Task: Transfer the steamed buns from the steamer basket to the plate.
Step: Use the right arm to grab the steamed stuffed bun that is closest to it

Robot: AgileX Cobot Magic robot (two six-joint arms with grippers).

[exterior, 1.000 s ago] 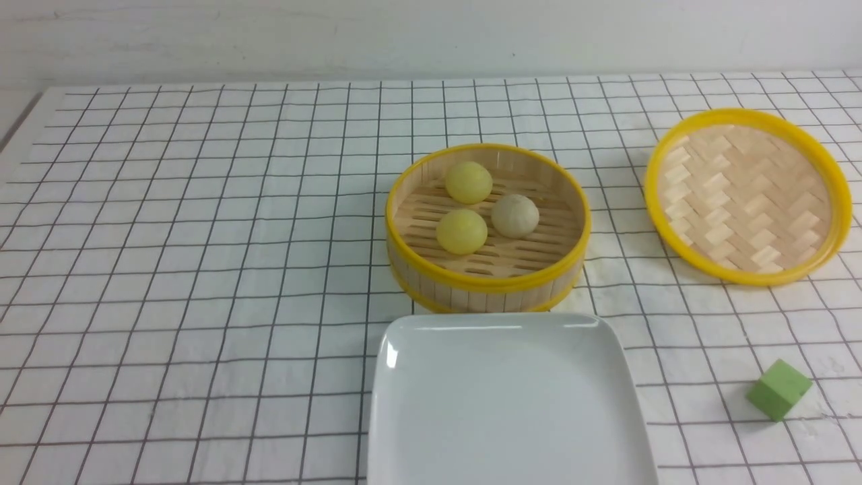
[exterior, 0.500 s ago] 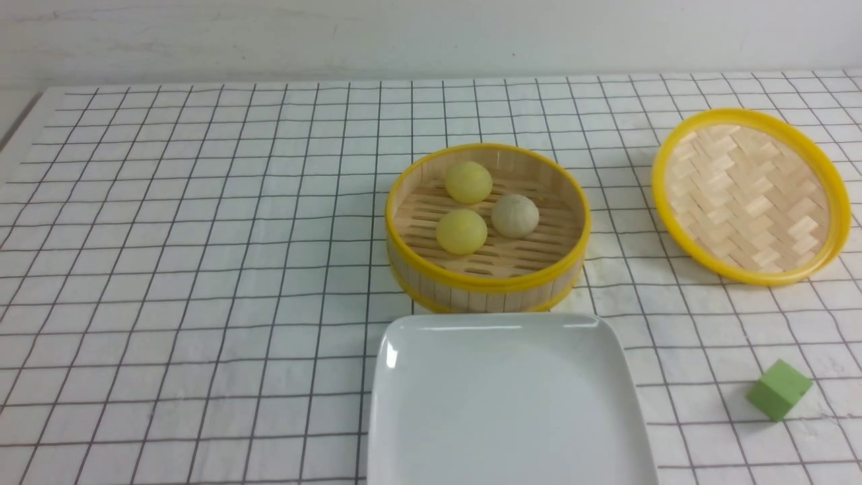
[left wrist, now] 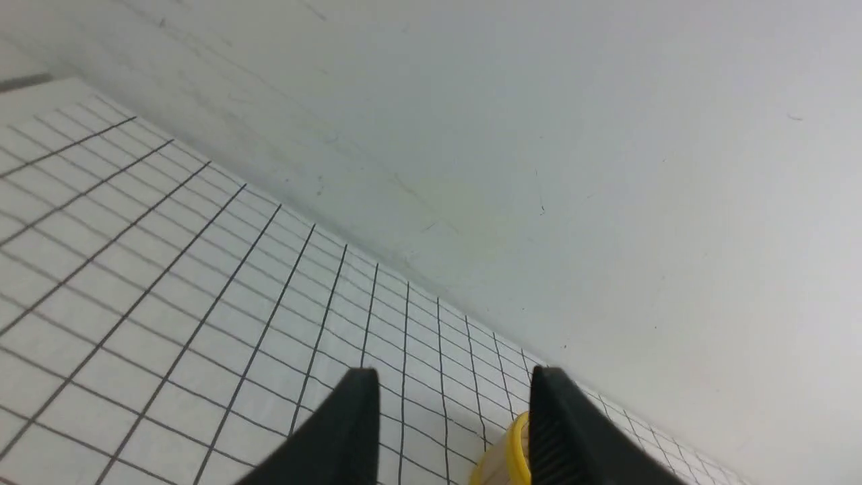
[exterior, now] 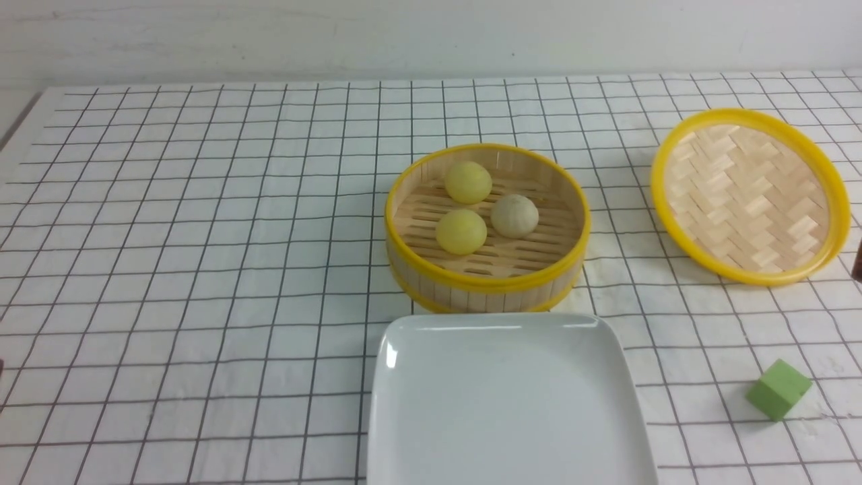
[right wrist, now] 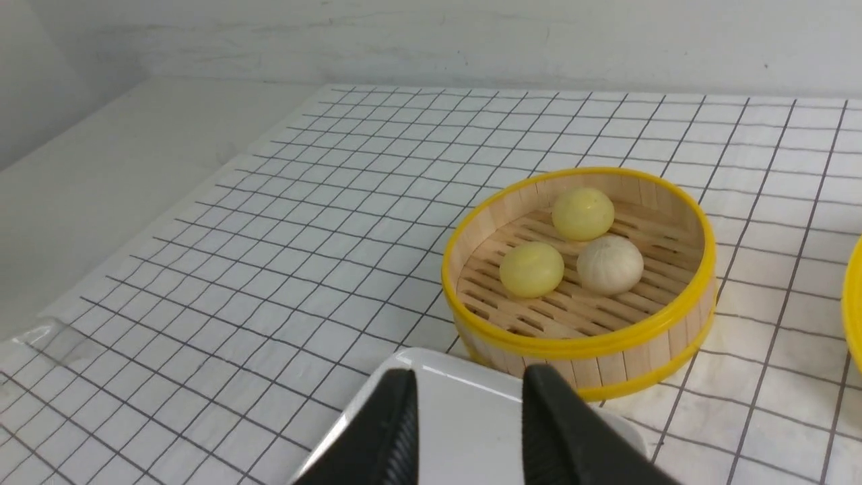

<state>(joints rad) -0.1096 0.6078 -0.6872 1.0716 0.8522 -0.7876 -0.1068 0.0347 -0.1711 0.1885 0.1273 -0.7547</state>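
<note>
The steamer basket stands mid-table with three steamed buns inside: two pale yellow ones and a greyish beige one. The white plate lies just in front of it with nothing on it. In the right wrist view my right gripper hovers part open high above the table, short of the basket and its buns. My left gripper is open with nothing between its fingers and points at the back wall. A bit of the basket's yellow rim shows between its fingers.
A shallow yellow-rimmed woven lid lies tilted at the right of the checked cloth. A green cube sits near the front right. A dark sliver shows at the front view's right edge, beside the lid.
The woven lid has shifted a little and now sits slightly tilted. A dark sliver has come into the front view's right edge. Buns, basket and plate have not moved.
</note>
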